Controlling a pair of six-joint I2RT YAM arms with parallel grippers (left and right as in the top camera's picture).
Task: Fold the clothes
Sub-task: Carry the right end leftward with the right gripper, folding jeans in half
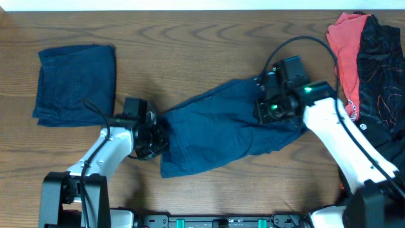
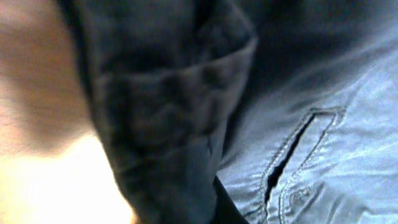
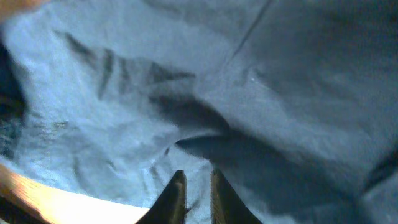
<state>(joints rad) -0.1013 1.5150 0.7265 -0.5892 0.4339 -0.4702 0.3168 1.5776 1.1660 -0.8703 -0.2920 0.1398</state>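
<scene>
A dark blue garment (image 1: 215, 133) lies spread slantwise across the middle of the table. My left gripper (image 1: 157, 136) is at its left edge. In the left wrist view the cloth (image 2: 323, 93), with a stitched pocket slit, fills the frame and its bunched hem covers the fingers, so it looks gripped. My right gripper (image 1: 269, 111) is over the garment's upper right part. In the right wrist view its fingers (image 3: 198, 186) are almost closed, with a thin strip of blue cloth (image 3: 124, 93) visible between them.
A folded dark blue garment (image 1: 76, 82) lies at the far left. A pile with a red garment (image 1: 345, 44) and a black patterned garment (image 1: 383, 69) sits at the far right edge. Bare wooden table surrounds the middle garment.
</scene>
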